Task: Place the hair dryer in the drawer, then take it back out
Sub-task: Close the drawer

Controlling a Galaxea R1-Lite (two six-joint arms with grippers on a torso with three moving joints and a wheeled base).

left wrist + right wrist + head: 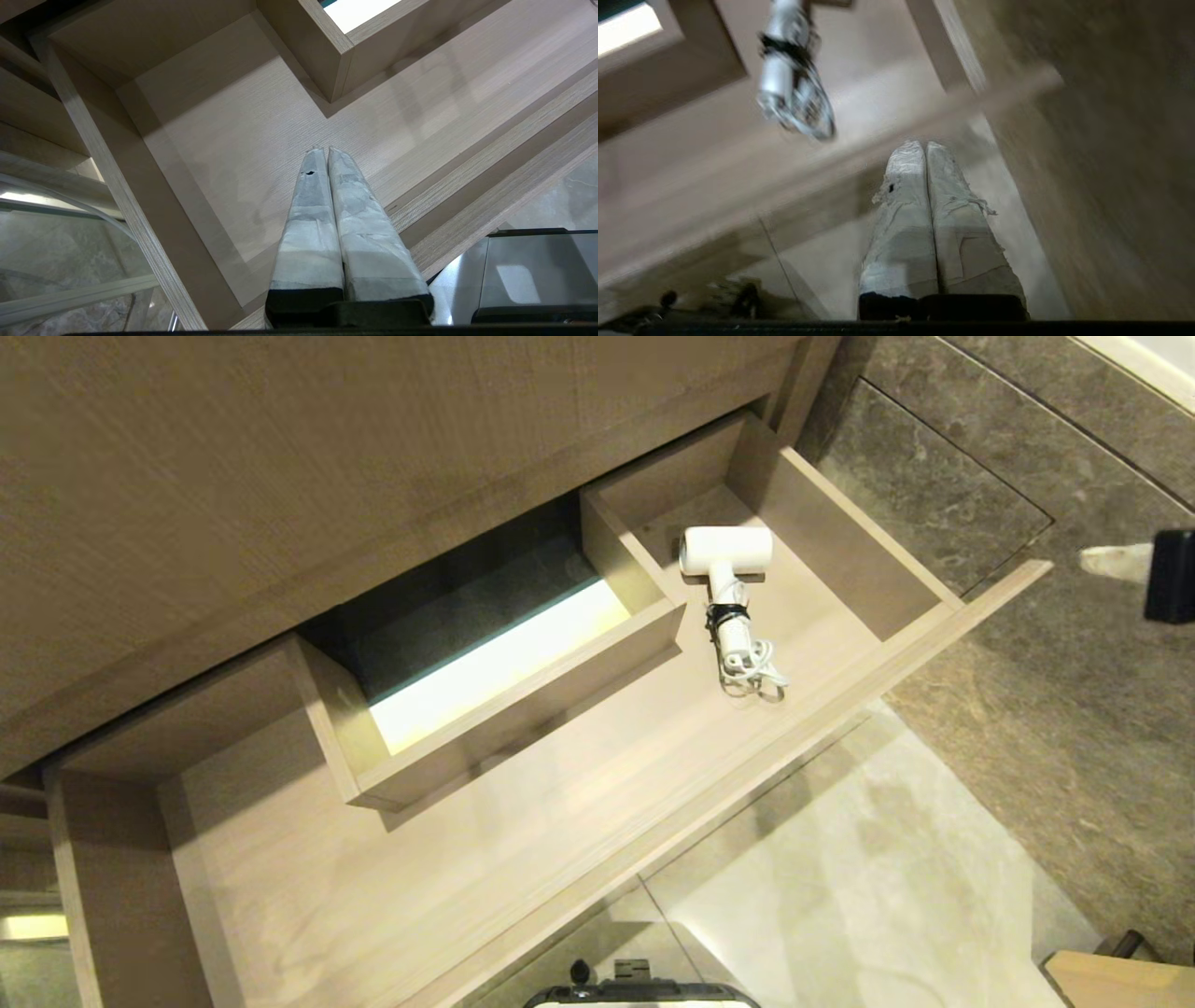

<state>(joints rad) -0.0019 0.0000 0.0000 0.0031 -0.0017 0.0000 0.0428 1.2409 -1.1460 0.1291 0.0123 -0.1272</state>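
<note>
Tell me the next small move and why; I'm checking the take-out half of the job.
Probably open the right claw and bring it back over the hair dryer's handle. The dryer lies loose in the open drawer, and that claw is shut and empty, out past the drawer's front edge. The left claw sits shut over the drawer's other end.

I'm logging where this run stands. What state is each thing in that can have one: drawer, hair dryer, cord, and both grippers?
drawer: pulled open.
hair dryer: lying inside the drawer, at its right end, held by nothing.
cord: coiled, bound to the handle by a black strap.
left gripper: fingers shut, empty, above the drawer's left part.
right gripper: fingers shut, empty, near the drawer's front edge, apart from the hair dryer.
</note>
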